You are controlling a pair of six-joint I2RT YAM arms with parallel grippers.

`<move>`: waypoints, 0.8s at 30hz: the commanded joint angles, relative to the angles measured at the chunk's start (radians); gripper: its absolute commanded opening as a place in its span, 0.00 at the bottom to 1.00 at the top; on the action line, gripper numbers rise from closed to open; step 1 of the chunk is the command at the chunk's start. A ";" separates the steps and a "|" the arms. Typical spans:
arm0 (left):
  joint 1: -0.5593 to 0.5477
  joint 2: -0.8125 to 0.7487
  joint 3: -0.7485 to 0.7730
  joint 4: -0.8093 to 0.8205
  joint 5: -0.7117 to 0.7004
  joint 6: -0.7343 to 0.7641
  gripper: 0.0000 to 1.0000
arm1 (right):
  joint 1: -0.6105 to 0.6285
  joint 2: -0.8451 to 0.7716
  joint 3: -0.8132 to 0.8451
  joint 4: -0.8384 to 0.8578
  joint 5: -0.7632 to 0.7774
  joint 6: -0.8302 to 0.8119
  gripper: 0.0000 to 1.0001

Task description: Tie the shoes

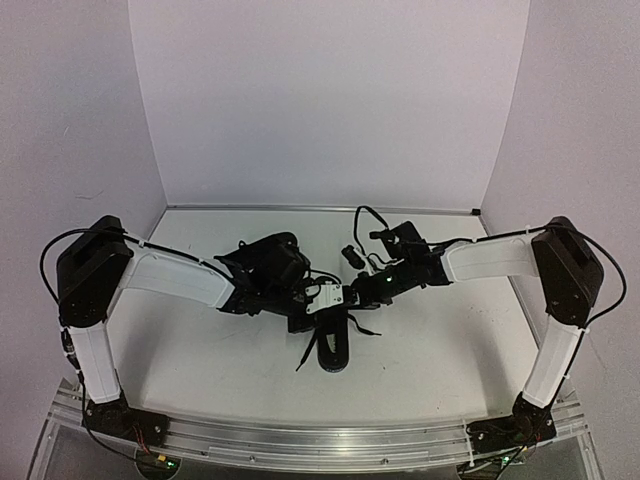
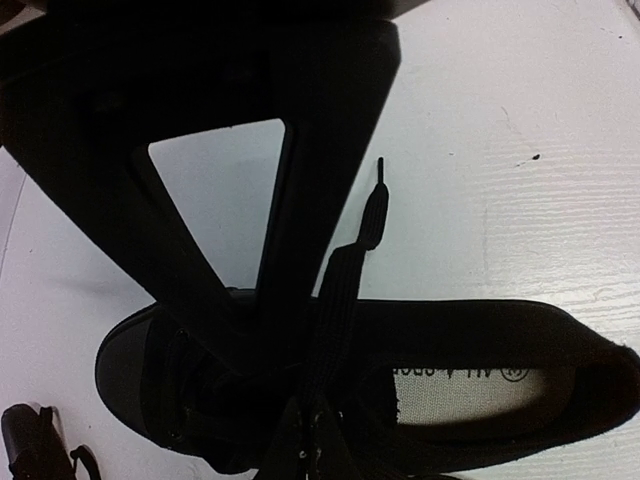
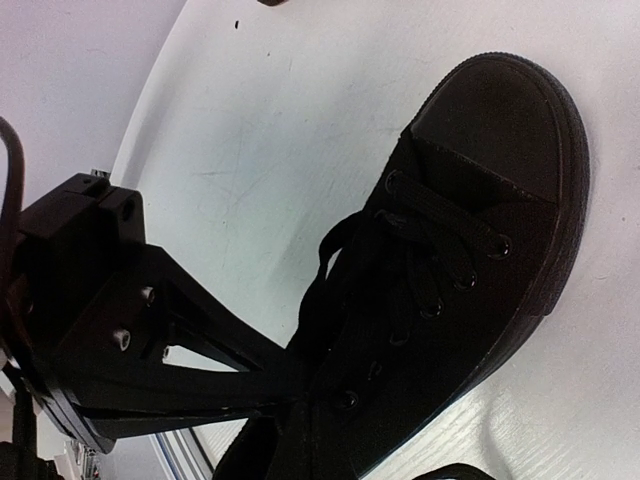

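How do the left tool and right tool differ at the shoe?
Left tool sits over the shoe's mid lacing, beside a loose lace; right tool sits by the top eyelets. Left tool enters from the left, right tool from the right. Both meet the shoe; whether either pinches is hidden.

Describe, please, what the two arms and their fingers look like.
The left arm and right arm match: white link covers between bulky black joint housings, with thin black cables looping beside the joints. The fingers are matte black frames with triangular cut-outs; silver screws show on the right one. No markings are legible.
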 commanded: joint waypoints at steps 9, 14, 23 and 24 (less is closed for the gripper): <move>0.013 0.046 0.061 0.059 -0.064 -0.084 0.00 | -0.002 -0.046 -0.022 0.049 -0.030 0.015 0.00; 0.017 0.053 0.053 0.074 -0.059 -0.100 0.00 | -0.002 -0.047 -0.034 0.066 -0.041 0.025 0.00; 0.016 0.061 0.012 0.149 -0.060 -0.123 0.00 | 0.003 -0.025 -0.053 0.153 -0.078 0.087 0.00; 0.016 0.058 0.001 0.164 -0.050 -0.116 0.00 | 0.004 -0.023 -0.055 0.165 -0.081 0.097 0.00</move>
